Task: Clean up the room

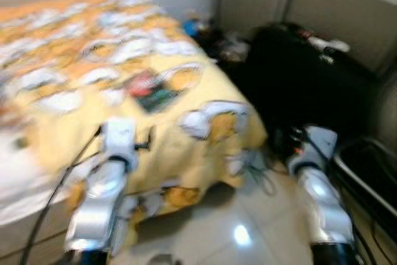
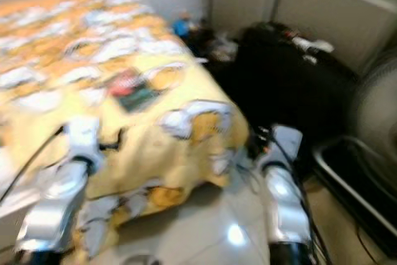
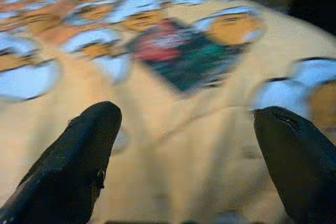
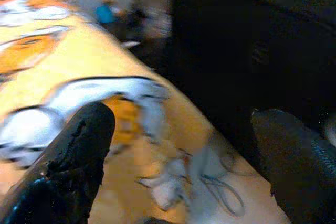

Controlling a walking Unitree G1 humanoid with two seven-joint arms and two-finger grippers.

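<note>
A flat red and green packet [image 1: 151, 91] lies on the bed's yellow patterned blanket [image 1: 74, 48], near the foot corner. My left gripper [image 3: 186, 119] hovers over the blanket just short of the packet [image 3: 184, 53], fingers wide apart and nothing between them. My right gripper [image 4: 184, 121] is open too, held past the bed's corner above a tangle of pale cables [image 4: 210, 182] on the floor. Both silver forearms [image 1: 102, 197] [image 1: 322, 197] reach forward in the head views, which are blurred.
A large black case [image 1: 298, 72] stands right of the bed, with small items on top. Clutter including a blue object [image 1: 191, 27] fills the far corner. A black rack [image 1: 366, 172] and a fan [image 2: 378, 97] stand at the right. Glossy tiled floor [image 1: 248, 234] lies below.
</note>
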